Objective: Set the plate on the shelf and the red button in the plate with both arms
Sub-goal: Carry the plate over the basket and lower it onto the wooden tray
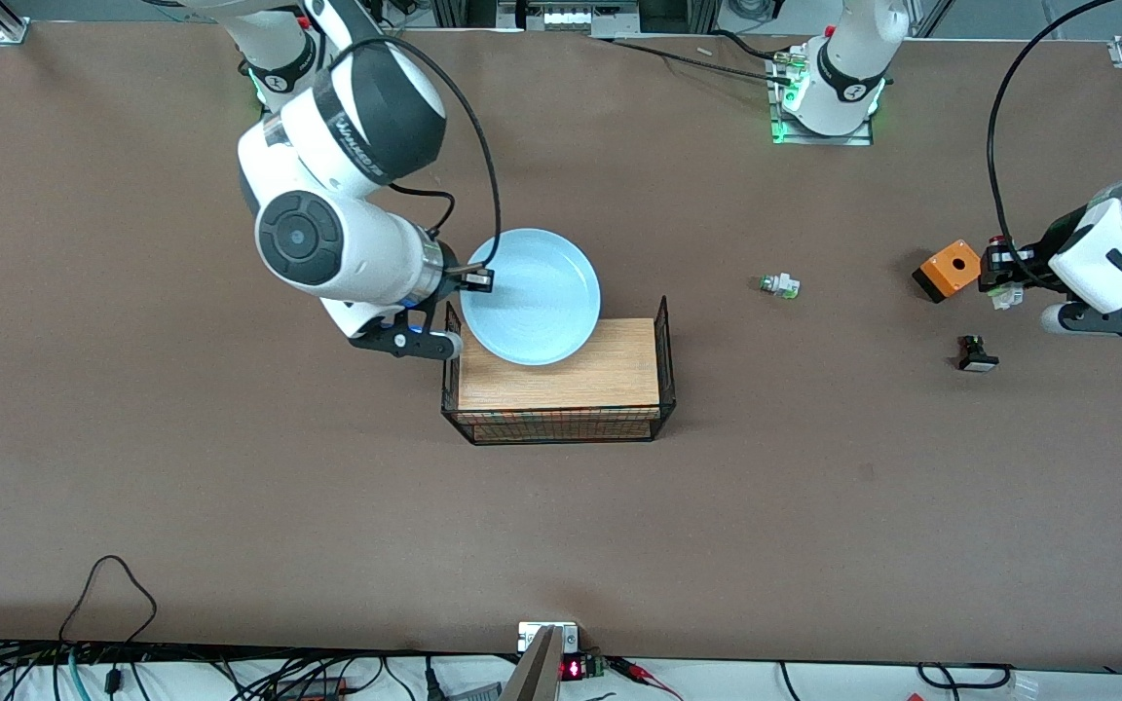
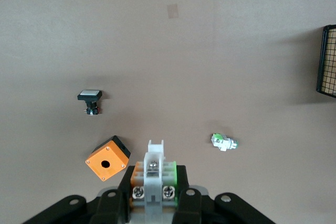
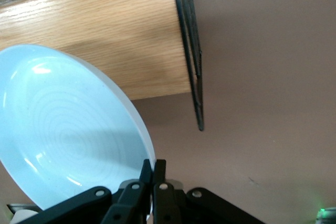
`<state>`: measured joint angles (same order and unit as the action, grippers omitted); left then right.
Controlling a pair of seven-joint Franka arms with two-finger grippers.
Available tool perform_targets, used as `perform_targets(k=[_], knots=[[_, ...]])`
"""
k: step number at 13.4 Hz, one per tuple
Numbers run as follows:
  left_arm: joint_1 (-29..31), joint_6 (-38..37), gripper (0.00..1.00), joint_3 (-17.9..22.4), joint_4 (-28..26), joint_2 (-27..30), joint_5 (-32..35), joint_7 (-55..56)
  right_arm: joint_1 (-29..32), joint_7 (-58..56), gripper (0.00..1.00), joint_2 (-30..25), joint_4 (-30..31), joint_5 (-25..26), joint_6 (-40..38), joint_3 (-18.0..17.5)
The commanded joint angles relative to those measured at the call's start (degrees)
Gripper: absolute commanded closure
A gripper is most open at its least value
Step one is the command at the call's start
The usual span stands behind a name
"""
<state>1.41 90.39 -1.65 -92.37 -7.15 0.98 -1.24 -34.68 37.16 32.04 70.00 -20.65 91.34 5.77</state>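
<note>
So the right gripper (image 3: pixel 153 174) has its jaws pinched on the rim of the plate (image 1: pixel 532 295), which hangs face-up and roughly level, partly over the wood shelf (image 1: pixel 561 375) of the wire rack (image 1: pixel 663 336). The arm covers the plate's edge on that side. The left gripper (image 2: pixel 154 179) has its jaws clamped on the red button (image 1: pixel 1001 282), above the bench (image 1: pixel 230 506) beside the orange box (image 1: pixel 948 270). The button's long axis runs crosswise to the jaws. In the left wrist view its white body hides the red cap.
</note>
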Motion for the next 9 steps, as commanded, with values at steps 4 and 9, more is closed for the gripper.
perform_targets(k=[4,9], knots=[[0.3,-1.0,1.00,-0.4,1.5,-0.8,-0.2,0.0,-4.1,5.9,1.00,1.8,0.6,0.0,7.1,0.4],[0.3,-1.0,1.00,-0.4,1.5,-0.8,-0.2,0.0,-5.1,6.5,1.00,4.6,0.7,0.0,13.4,0.4]])
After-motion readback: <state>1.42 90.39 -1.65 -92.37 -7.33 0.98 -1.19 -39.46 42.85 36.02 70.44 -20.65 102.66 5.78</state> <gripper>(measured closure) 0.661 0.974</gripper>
